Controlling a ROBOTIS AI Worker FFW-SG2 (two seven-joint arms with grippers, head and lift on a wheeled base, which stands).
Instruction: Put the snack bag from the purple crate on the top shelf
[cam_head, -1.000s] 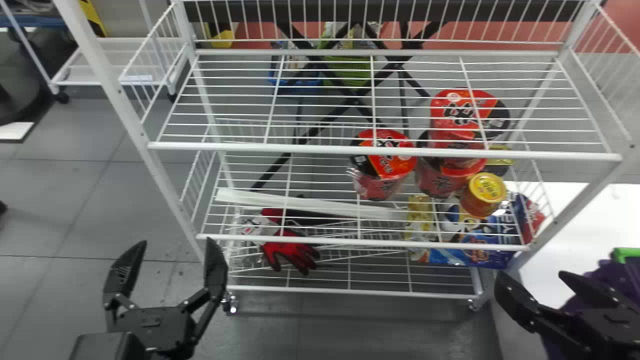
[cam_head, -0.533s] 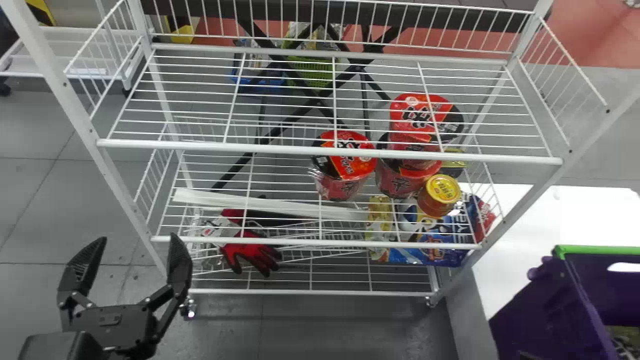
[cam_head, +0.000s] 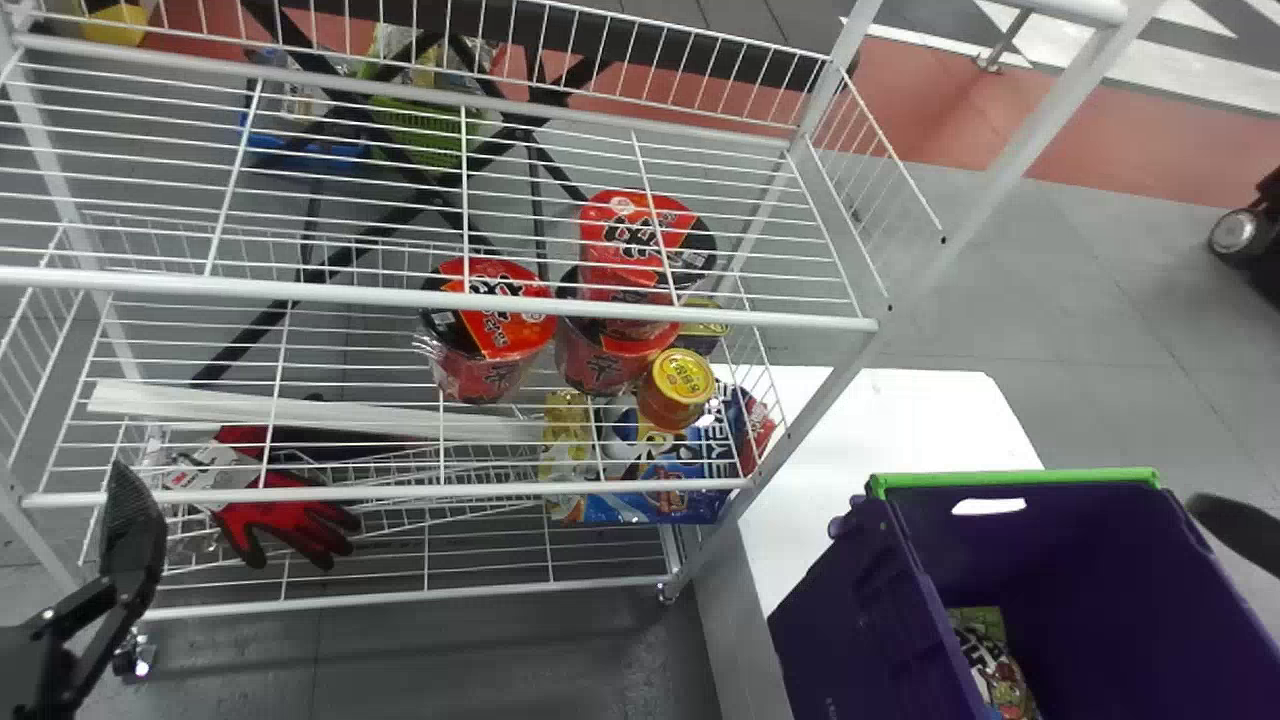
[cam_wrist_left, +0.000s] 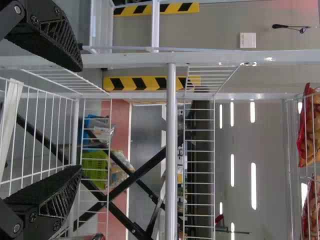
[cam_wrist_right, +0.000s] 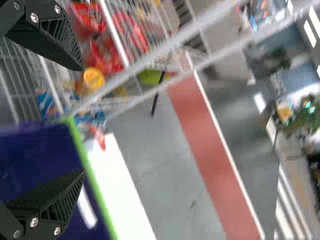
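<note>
Grey floor (cam_head: 1080, 300), crossed by a reddish band (cam_head: 1110, 150), is seen beyond the white rack (cam_head: 450, 301). Left of the right claw (cam_head: 1240, 530), spread wide, the snack bag (cam_head: 985, 660), greenish at one end with white-and-dark print, is contained in the purple crate (cam_head: 1050, 560) on the white table (cam_head: 900, 410). The left claw (cam_head: 135, 530) is opened wide.

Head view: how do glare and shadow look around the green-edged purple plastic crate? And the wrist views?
Head view: the white tabletop is washed out; the crate is dark inside, though the printed snack bag stands out. Left wrist view: bright white light strips against grey. Right wrist view: tabletop glaring white, crate dark inside.
</note>
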